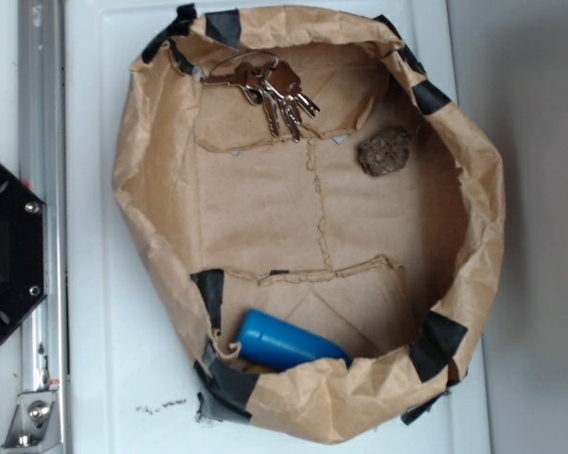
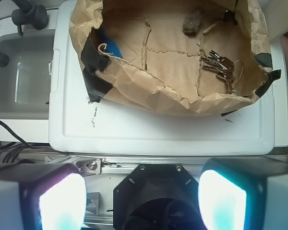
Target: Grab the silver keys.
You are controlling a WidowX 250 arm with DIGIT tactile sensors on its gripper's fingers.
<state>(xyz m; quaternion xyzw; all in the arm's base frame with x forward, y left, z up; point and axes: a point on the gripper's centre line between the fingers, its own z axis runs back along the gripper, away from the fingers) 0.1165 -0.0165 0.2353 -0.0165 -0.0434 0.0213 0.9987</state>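
Note:
The silver keys (image 1: 275, 93) lie in a bunch on the paper floor at the top of the brown paper bag (image 1: 142, 189). In the wrist view the silver keys (image 2: 218, 65) rest near the bag's right wall. My gripper (image 2: 141, 199) hangs over the robot's black base, well short of the bag. Its jaws stand wide apart with nothing between them. The exterior view does not show the gripper.
A rough brown rock (image 1: 385, 151) lies right of the keys. A blue cylinder (image 1: 289, 340) rests at the bag's lower edge. The bag sits on a white tray (image 2: 158, 136). A metal rail (image 1: 40, 189) and the black base (image 1: 5, 255) flank the tray.

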